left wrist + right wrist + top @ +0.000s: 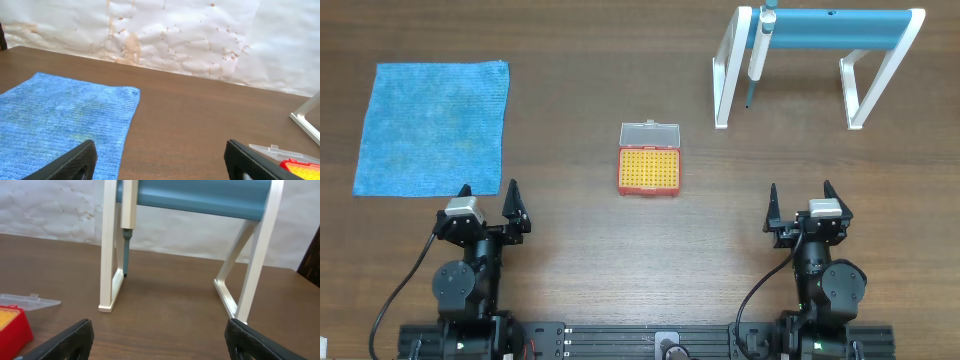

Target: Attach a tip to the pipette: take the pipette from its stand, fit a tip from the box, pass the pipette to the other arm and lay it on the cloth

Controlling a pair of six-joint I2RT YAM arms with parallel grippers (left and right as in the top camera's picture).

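Blue cloth (432, 128) unused; pipette (758, 55) hangs in stand (830, 30), tip box (649, 170) open; left gripper (488, 190) and right gripper (801, 190) empty, fingers apart: every step remains.

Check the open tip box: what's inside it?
The red tip box holds a full-looking grid of yellow tips; its clear lid lies folded back. The tips' lower ends, sunk in the box, are hidden.
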